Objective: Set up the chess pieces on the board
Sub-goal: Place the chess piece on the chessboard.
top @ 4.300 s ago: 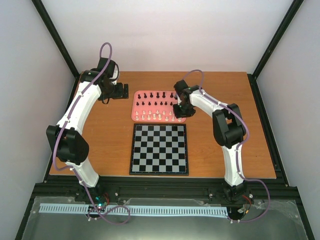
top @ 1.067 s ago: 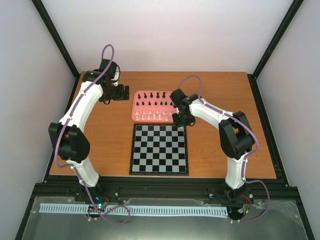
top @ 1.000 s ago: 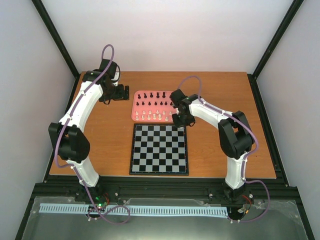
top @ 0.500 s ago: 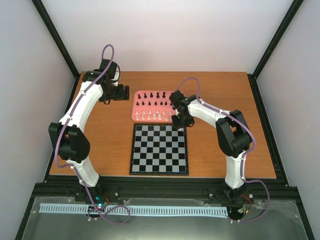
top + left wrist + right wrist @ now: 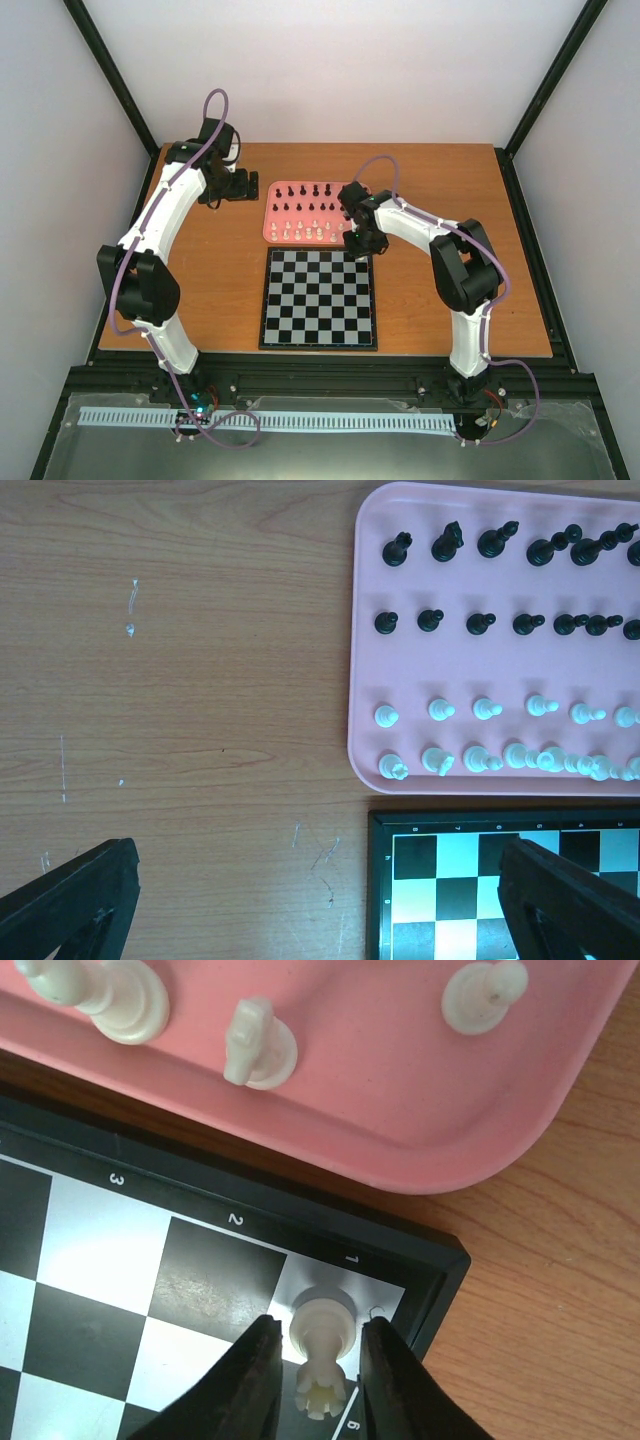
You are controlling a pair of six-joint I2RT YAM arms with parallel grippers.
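At the 1 o'clock corner of the board [image 5: 318,300], right end effector [image 5: 321,1328] has let go of a white rook [image 5: 320,1360], fingers slightly open with a gap on both its sides. Rook's base is sitting on the pale corner square by the "1" label. Pink tray [image 5: 360,680] is lying on the table [image 5: 450,200] at the board's 12 o'clock, just beside its edge. Tray is carrying black chessmen [image 5: 430,620] in the two far rows and white chessmen [image 5: 440,710] in the two near rows. Left end effector [image 5: 315,865] is hovering at the tray's 9 o'clock, spread wide, gripping nothing.
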